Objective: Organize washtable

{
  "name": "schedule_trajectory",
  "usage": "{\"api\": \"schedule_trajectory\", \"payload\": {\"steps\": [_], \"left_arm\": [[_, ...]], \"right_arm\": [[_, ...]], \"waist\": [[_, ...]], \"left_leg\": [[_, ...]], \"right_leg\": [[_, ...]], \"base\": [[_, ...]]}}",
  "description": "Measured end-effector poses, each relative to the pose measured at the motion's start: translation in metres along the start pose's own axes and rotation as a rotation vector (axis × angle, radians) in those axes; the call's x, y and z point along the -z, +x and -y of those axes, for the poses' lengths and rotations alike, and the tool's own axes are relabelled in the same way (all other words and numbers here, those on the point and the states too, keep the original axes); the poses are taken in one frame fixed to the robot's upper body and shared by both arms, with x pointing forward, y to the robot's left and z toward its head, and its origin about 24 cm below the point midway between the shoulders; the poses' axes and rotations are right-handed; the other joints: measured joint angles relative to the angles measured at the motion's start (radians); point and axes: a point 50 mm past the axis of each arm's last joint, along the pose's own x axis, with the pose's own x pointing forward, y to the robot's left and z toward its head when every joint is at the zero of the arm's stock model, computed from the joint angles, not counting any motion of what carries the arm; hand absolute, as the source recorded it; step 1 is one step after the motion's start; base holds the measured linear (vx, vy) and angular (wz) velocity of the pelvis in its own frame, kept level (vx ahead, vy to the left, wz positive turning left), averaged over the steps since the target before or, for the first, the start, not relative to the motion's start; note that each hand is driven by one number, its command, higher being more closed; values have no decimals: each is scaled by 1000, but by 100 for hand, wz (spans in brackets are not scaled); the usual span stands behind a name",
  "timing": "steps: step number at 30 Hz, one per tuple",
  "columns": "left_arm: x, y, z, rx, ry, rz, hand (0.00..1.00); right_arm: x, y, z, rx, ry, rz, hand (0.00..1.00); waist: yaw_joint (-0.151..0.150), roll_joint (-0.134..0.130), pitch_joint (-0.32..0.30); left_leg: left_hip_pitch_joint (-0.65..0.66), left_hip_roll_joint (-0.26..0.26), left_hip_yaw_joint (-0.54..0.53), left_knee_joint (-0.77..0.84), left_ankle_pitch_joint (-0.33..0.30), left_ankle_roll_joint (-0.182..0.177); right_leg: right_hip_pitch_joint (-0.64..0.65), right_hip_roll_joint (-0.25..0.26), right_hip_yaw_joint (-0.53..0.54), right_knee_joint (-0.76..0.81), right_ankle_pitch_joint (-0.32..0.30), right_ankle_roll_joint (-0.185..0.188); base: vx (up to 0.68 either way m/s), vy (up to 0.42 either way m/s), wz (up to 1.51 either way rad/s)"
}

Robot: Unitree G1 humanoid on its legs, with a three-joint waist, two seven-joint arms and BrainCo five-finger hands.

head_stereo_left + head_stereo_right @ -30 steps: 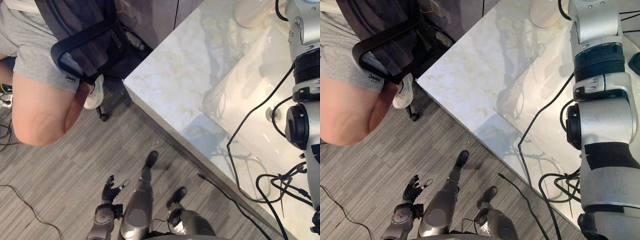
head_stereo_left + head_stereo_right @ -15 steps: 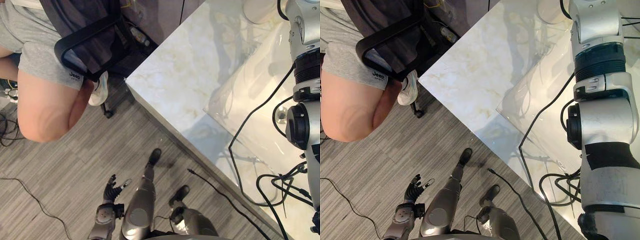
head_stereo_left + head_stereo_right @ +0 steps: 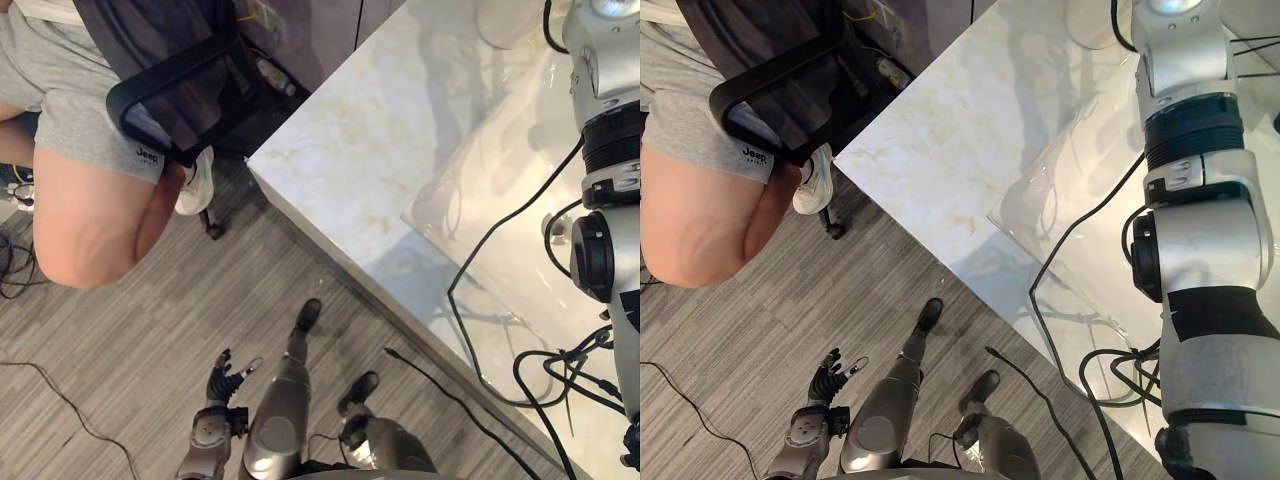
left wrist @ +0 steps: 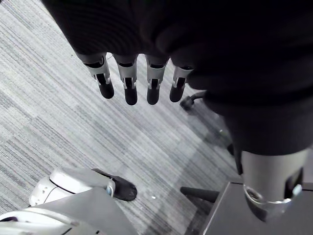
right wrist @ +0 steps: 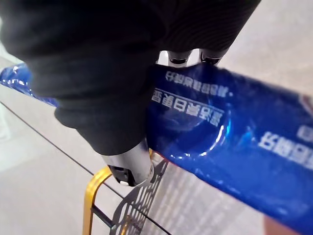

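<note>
The right hand [image 5: 127,161] is curled round a blue tube [image 5: 234,142], held just above a gold-rimmed wire basket [image 5: 95,193] over the desk [image 3: 360,150]. This looks like the placing step: lower the tube into the basket, then loosen the grip. The left hand [image 4: 129,83] hangs near the floor, fingers straight, empty.

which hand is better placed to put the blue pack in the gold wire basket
Right, most likely. The right hand is curled round the blue pack with the gold wire basket close by. The left hand hangs open over the floor, holding nothing.
</note>
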Motion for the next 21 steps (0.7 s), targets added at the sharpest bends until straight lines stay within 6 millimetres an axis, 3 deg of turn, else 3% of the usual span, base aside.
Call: {"api": "schedule_trajectory", "payload": {"steps": [15, 21], "left_arm": [[2, 2, 0, -2, 5, -18, 0], [3, 2, -1, -5, 9, -30, 0]], "right_arm": [[23, -11, 5, 3, -6, -65, 0], [18, -13, 6, 6, 16, -33, 0]], "waist": [[-10, -1, -2], [-26, -2, -9]], "left_leg": [[20, 3, 8, 0, 0, 0], [25, 8, 17, 0, 5, -7]], "right_leg": [[16, 0, 6, 2, 0, 0], [19, 2, 14, 2, 1, -2]], "base": [[-13, 28, -1], [-6, 17, -3]]}}
